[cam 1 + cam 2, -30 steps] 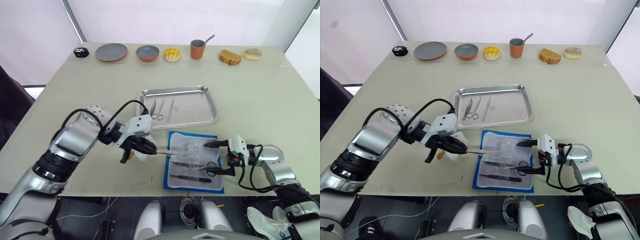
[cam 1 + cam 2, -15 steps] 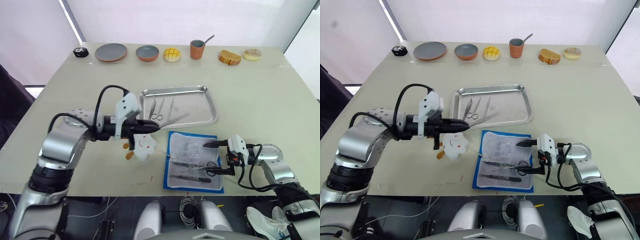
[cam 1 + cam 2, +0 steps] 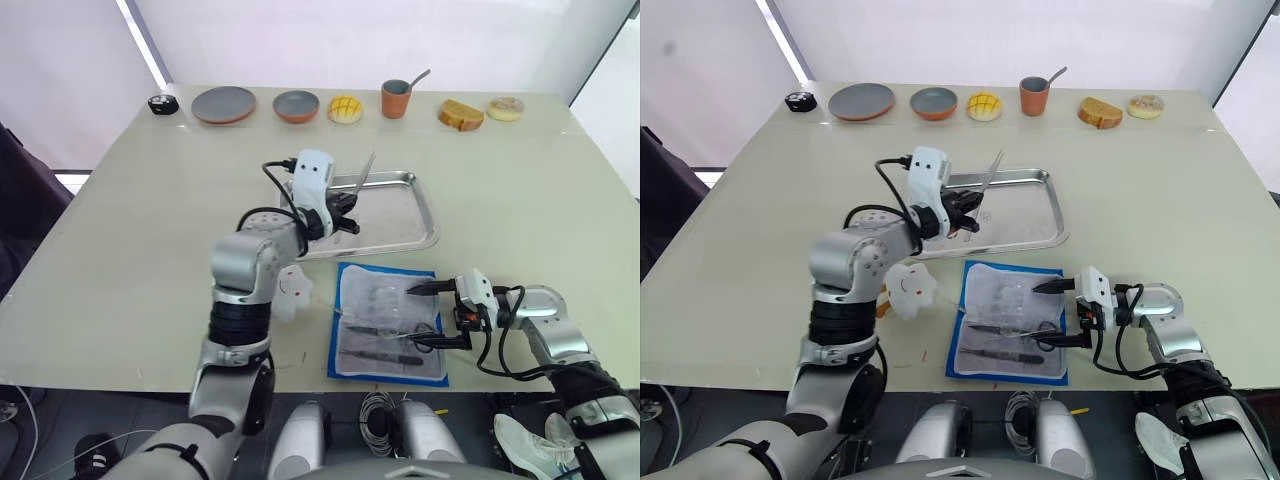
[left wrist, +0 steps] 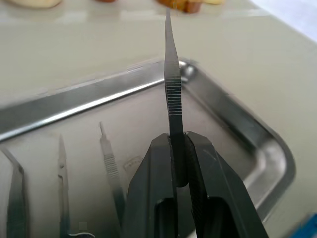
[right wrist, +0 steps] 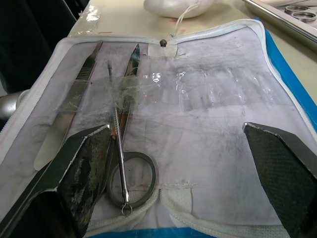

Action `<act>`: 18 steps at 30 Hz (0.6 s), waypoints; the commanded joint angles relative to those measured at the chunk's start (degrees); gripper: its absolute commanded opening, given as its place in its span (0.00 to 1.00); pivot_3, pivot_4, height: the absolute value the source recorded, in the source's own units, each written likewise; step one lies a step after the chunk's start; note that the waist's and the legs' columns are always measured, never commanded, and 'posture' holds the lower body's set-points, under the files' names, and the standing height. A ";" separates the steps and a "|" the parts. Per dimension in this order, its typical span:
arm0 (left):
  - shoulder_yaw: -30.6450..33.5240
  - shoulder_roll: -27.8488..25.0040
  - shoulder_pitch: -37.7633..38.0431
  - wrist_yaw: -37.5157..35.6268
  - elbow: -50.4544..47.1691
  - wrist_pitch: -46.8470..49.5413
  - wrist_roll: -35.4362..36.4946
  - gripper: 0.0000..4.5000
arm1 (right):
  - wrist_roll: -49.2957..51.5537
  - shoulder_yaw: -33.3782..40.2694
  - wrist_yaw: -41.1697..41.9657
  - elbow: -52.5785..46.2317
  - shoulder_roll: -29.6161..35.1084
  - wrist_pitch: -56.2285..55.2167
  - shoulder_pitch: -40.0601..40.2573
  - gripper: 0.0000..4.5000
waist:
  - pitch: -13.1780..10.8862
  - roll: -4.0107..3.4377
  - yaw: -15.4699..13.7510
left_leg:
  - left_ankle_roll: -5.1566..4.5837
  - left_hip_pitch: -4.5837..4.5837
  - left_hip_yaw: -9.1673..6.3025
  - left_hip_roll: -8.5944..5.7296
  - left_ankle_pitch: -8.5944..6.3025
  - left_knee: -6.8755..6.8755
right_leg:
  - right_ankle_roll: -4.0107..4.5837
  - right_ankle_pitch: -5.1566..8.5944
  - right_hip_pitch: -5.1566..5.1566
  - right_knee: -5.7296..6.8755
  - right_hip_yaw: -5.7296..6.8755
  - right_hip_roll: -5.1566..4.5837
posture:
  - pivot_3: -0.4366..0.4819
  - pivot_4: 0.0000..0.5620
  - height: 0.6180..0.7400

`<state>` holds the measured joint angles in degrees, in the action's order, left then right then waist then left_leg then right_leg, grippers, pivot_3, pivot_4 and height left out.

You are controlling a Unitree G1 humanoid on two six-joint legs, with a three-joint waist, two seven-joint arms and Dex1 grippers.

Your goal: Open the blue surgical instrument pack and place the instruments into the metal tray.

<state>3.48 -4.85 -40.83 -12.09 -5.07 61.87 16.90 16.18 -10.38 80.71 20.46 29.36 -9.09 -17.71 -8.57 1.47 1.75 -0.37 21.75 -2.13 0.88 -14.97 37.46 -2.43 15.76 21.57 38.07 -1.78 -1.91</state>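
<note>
The blue surgical instrument pack (image 3: 388, 323) lies unfolded near the front edge of the surface (image 3: 130, 250), just in front of the metal tray (image 3: 405, 215).

At the left of the group, a white plush toy (image 3: 290, 292) sits beside the pack. Above the tray's left end, the left end effector (image 4: 177, 148) is clamped on a pair of tweezers (image 4: 171, 84) that points up and away over the tray floor. At least three instruments already rest in the tray; the wrist view shows their tips (image 4: 106, 148) side by side.

To the right, the right end effector (image 5: 178, 148) hovers wide apart over the open pack, where three or four tools remain: a flat-handled one (image 5: 74, 94), ring-handled scissors (image 5: 131, 163) and a thin probe (image 5: 116, 148).

Risks, as I judge them: released from this height and angle, the tweezers could bounce off the rim or land across the tools already there. The right end effector could also drag the loose clear plastic layer and shift the pack.
</note>
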 commanded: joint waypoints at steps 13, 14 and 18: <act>-1.14 4.53 -0.86 7.70 6.46 -0.03 -3.03 0.00 | -2.38 -1.80 -0.22 1.48 1.36 2.74 2.46 1.00 | 0.00 -0.01 -0.51 | 0.24 0.01 0.00 -0.16 0.13 -0.02 | -0.01 0.00 0.00 -0.02 0.00 -0.09 | 0.48 0.27 1.00; -0.89 4.91 -1.02 8.09 6.89 -0.13 -3.09 0.00 | -2.35 -1.80 -0.28 1.43 1.31 2.75 2.45 1.00 | 0.00 -0.01 -0.56 | 0.24 0.01 0.01 -0.16 0.13 -0.02 | -0.01 0.00 0.00 -0.02 0.00 -0.10 | 0.48 0.27 1.00; 0.54 6.25 -1.26 9.11 7.81 0.55 -2.56 0.00 | -2.34 -1.83 -0.39 1.44 1.18 2.68 2.39 1.00 | 0.00 -0.01 -0.60 | 0.23 0.00 0.01 -0.19 0.12 -0.02 | -0.01 0.00 0.00 -0.03 -0.01 -0.10 | 0.48 0.27 1.00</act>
<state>3.48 0.93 -40.67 -3.28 3.52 62.31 13.72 16.18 -10.22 80.62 19.53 30.33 -8.82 -17.09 -8.57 1.45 1.15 -0.14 21.75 -2.11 0.69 -14.84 37.44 -2.44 15.76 21.58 38.04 -1.80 -2.00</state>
